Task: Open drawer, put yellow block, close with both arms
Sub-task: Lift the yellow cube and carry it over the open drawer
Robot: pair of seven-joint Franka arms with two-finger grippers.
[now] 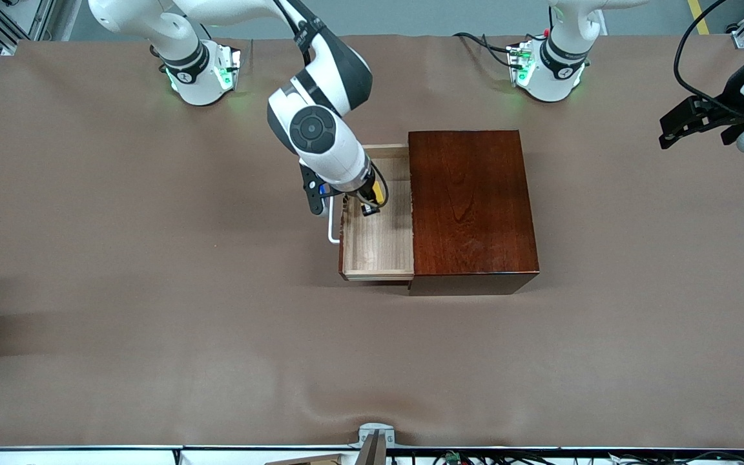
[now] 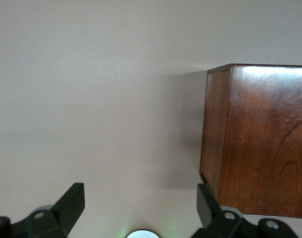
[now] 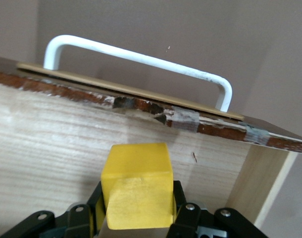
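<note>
At centre frame we see the right arm bent steeply down, its right gripper over the open drawer near the white handle, pinching the yellow block (held above the pale-wood floor). At the upper right edge the left gripper waits, fingers spread, beside the wooden box.

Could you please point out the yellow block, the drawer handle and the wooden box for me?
yellow block (image 3: 137,191): right wrist view, front face.
drawer handle (image 3: 141,58): right wrist view, white bar's middle.
wooden box (image 1: 469,200): front view, top panel.
</note>
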